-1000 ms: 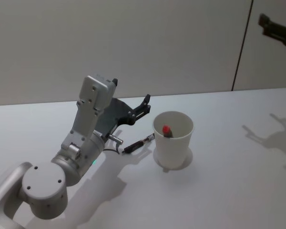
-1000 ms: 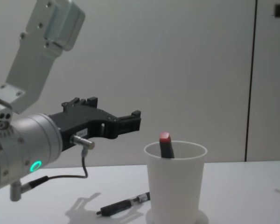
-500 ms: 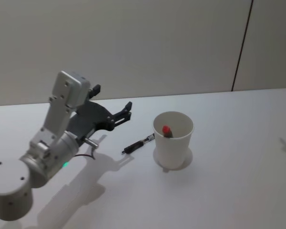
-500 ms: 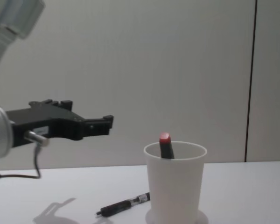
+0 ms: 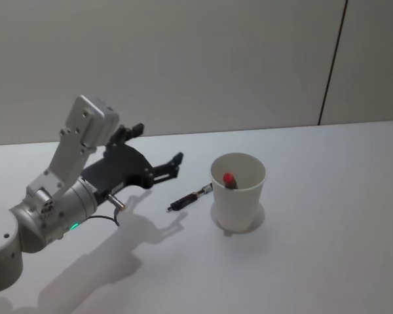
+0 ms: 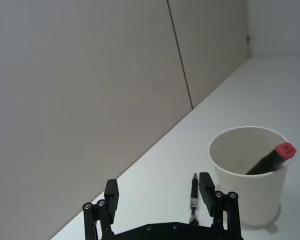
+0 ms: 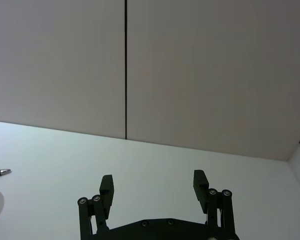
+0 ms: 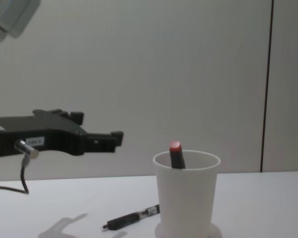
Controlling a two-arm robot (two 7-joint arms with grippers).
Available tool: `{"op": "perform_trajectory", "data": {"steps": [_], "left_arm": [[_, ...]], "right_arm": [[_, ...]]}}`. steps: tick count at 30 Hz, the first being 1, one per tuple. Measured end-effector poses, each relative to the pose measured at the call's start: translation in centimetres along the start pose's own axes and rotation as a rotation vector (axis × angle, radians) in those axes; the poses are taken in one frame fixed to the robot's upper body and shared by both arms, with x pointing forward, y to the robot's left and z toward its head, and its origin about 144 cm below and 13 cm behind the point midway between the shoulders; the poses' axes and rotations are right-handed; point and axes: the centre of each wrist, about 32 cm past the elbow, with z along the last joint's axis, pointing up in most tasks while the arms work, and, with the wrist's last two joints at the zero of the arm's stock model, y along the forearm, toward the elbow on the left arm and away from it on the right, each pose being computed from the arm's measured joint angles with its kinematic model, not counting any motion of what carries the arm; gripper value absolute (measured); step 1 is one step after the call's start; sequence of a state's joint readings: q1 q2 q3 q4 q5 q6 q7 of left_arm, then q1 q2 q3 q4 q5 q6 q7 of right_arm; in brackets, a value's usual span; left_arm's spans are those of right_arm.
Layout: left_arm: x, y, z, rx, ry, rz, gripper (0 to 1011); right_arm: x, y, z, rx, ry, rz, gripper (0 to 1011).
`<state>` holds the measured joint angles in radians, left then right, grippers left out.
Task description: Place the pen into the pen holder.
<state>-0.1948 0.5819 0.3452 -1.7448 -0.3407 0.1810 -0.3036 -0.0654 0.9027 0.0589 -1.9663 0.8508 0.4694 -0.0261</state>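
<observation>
The left hand has drawn back from the pen holder. It now hovers above the surface with its fingers spread wide, holding nothing. A red-capped marker stands inside the holder. The black pen lies flat on the surface, ahead of and below the hand's fingertips, its far end just beside the holder's base. Judgement: the marker appears delivered; this pen is outstanding. The hand sits roughly level, pointing toward the holder. The right hand is open wide and parked well off.
</observation>
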Motion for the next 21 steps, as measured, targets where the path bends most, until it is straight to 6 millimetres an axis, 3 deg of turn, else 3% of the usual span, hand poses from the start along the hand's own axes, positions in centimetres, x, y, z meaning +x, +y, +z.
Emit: {"op": "perform_trajectory", "data": {"steps": [11,21], "left_arm": [[0.6,-2.2,-1.4,0.003,0.001,-0.110,1001],[0.9,-3.4,-2.5,0.001,-0.009,-0.103,1001]], "right_arm": [[0.1,-0.7,-0.1,-0.032,-0.002,-0.014,1002],[0.1,-1.0,-0.2,-0.046,-0.002,-0.020,1001]]}}
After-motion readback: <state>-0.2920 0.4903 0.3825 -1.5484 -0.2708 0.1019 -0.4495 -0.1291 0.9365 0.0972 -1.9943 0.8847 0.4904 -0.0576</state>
